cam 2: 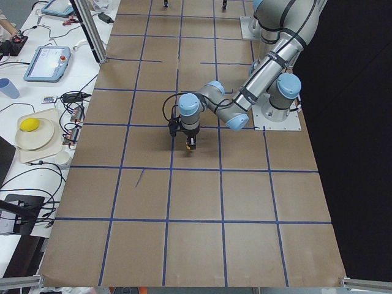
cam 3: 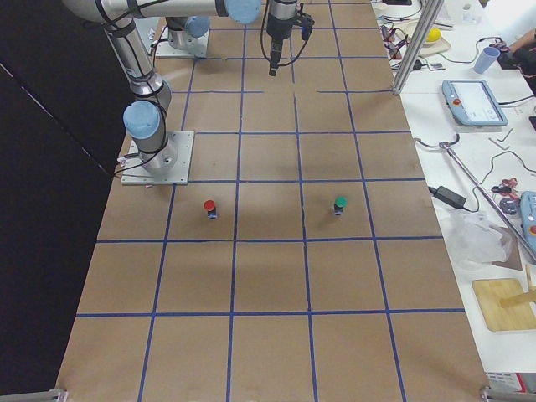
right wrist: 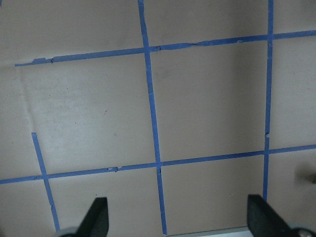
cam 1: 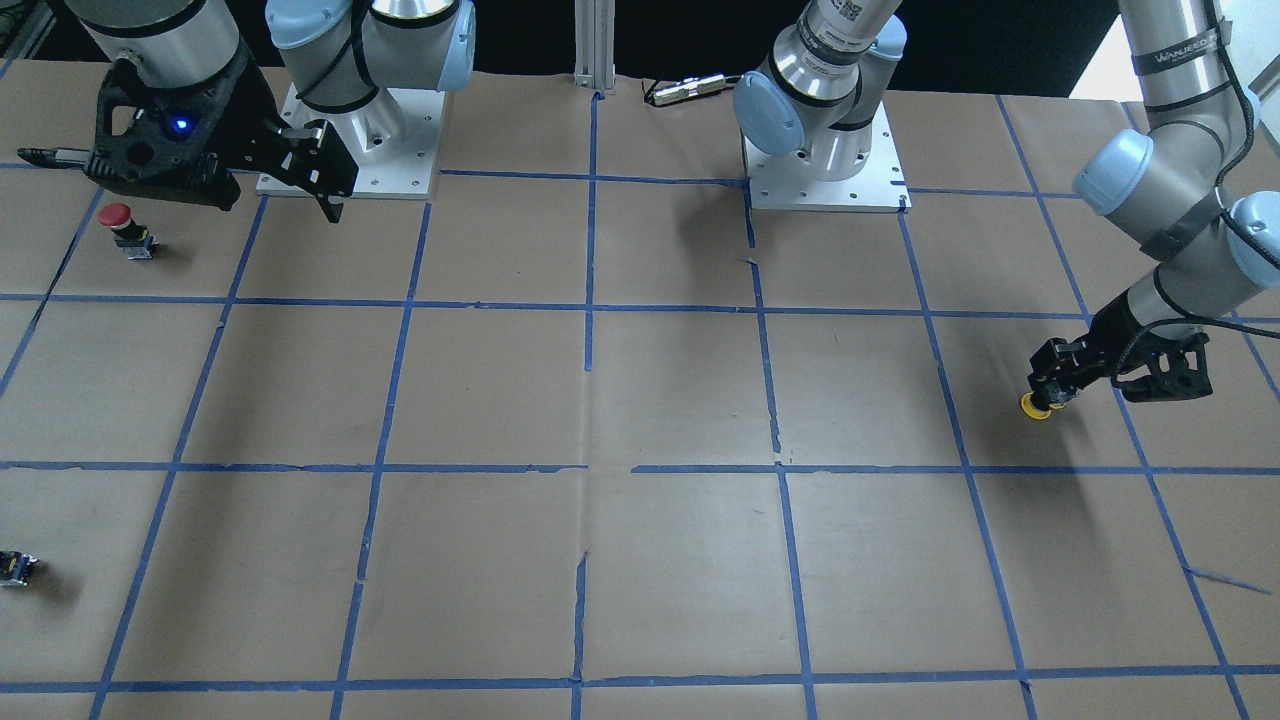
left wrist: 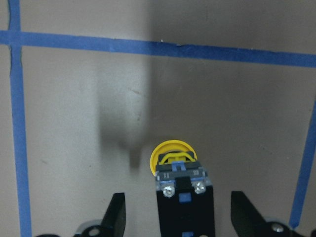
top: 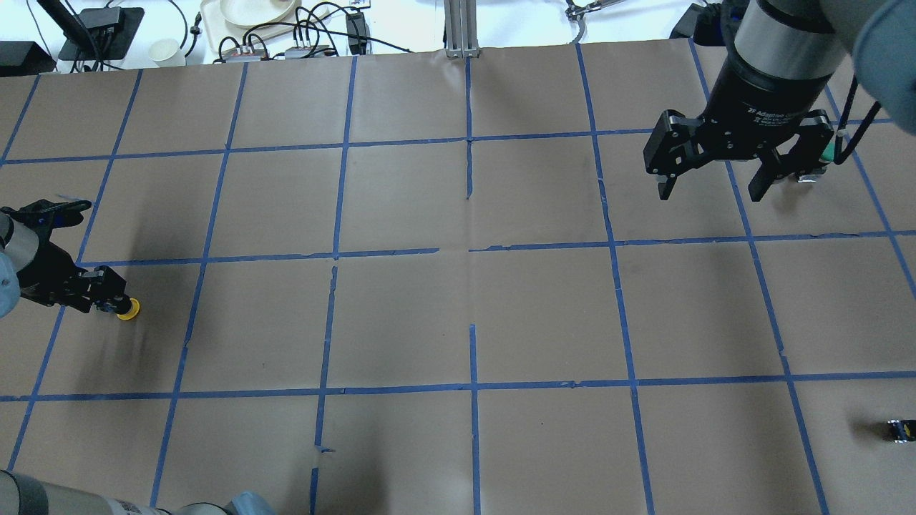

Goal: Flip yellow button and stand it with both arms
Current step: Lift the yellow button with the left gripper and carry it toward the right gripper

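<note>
The yellow button point(left wrist: 171, 151) rests on the brown paper table at the robot's far left, its yellow cap pointing away from my left gripper point(left wrist: 180, 213) and its black screw-terminal body towards it. The left fingers point(left wrist: 116, 213) stand on either side of the body with gaps, so the gripper is open around it. The button also shows in the overhead view point(top: 129, 310) and the front view point(cam 1: 1035, 407), at the tip of the left gripper point(top: 109, 293). My right gripper point(top: 713, 192) is open and empty, raised above the table at the far right.
A red-capped button point(cam 1: 118, 222) stands below the right gripper. A green-capped button point(cam 3: 340, 203) stands nearby. The arm base plates point(cam 1: 828, 165) sit on the robot's side. Blue tape grids the paper.
</note>
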`<state>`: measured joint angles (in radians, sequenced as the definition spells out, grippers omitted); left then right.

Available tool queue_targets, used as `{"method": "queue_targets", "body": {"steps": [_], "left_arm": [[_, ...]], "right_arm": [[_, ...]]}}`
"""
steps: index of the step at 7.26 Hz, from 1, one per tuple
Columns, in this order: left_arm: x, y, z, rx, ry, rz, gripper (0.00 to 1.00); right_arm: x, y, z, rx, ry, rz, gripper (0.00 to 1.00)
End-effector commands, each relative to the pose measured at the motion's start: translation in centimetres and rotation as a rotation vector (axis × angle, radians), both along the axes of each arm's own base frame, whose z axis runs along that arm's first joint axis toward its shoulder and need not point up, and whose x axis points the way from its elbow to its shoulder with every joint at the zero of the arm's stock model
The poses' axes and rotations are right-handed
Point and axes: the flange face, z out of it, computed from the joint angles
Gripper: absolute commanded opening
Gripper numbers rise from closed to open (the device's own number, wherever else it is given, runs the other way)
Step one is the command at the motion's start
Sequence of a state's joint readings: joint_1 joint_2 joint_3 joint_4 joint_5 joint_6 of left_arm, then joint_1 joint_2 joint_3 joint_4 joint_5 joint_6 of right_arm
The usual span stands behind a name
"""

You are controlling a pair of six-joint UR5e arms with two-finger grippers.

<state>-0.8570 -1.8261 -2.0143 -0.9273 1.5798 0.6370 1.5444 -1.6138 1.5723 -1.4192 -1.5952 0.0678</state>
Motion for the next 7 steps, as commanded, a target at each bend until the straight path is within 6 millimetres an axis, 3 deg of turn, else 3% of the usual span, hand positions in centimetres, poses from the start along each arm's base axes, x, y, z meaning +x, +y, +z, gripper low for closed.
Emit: {"method": "queue_targets", "body": {"steps": [1, 2, 3, 5, 6, 7], "left_arm": [[-0.5, -0.3, 0.8, -0.017, -0.007, -0.008, 0.33], [-0.5, -0.3, 0.7, -0.015, -0.006, -0.008, 0.22], [-1.7, -1.7, 3.2, -0.084, -0.001, -0.037, 0.21], [-7.1, -3.7, 9.2, -0.107, 0.028, -0.136, 0.21], [-9.7, -4.3, 11.2, -0.07, 0.106, -0.154, 0.21], [-13.7, -5.3, 12.5, -0.039, 0.204, -0.168, 0.23]], "right_arm": [[0.0, -0.1, 0.0, -0.006, 0.003, 0.001, 1.0], [0.0, -0.2, -0.1, -0.006, 0.003, 0.002, 1.0], [-0.1, -0.3, -0.2, -0.004, 0.0, 0.001, 1.0], [-0.1, -0.4, -0.2, -0.006, -0.003, -0.003, 1.0], [-0.1, -0.4, -0.2, -0.006, -0.003, -0.003, 1.0], [-0.1, -0.4, -0.3, -0.004, -0.004, -0.004, 1.0]]}}
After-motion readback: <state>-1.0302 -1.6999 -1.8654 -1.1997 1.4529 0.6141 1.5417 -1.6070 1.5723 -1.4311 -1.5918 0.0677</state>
